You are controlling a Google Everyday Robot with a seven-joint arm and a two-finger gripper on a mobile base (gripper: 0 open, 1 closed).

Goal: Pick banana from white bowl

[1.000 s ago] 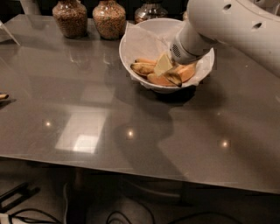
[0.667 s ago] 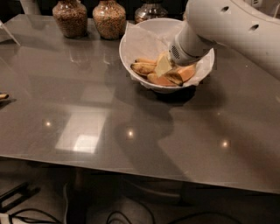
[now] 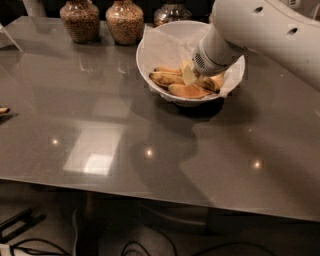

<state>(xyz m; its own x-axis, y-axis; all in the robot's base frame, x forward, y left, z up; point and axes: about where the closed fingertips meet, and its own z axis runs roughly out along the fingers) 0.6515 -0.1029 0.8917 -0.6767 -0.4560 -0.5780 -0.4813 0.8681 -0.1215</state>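
At the far left edge a small brown-tipped object (image 3: 3, 110) lies on the glossy grey tabletop (image 3: 100, 135), and a white folded corner (image 3: 9, 39) pokes in above it. Along the back edge stand two round glass jars, the first jar (image 3: 80, 21) and the second jar (image 3: 125, 21), both filled with brownish grainy stuff. A third jar (image 3: 172, 12) stands behind the bowl, and what it contains cannot be made out.

Right of the jars sits the white bowl (image 3: 150, 62), lined with crinkled white paper (image 3: 162, 50) that rises above its rim. Several bananas lie inside. The banana (image 3: 167, 79), pale yellow with a dark tip pointing left, rests in the left half of the bowl. A deeper orange banana (image 3: 189, 91) lies along the front, just beside it.

The pincer (image 3: 192, 76) reaches down into the middle of the bowl among the fruit, at the end of a thick white arm (image 3: 260, 30) coming from the upper right. It is shut, but whether it is pinching anything cannot be told.
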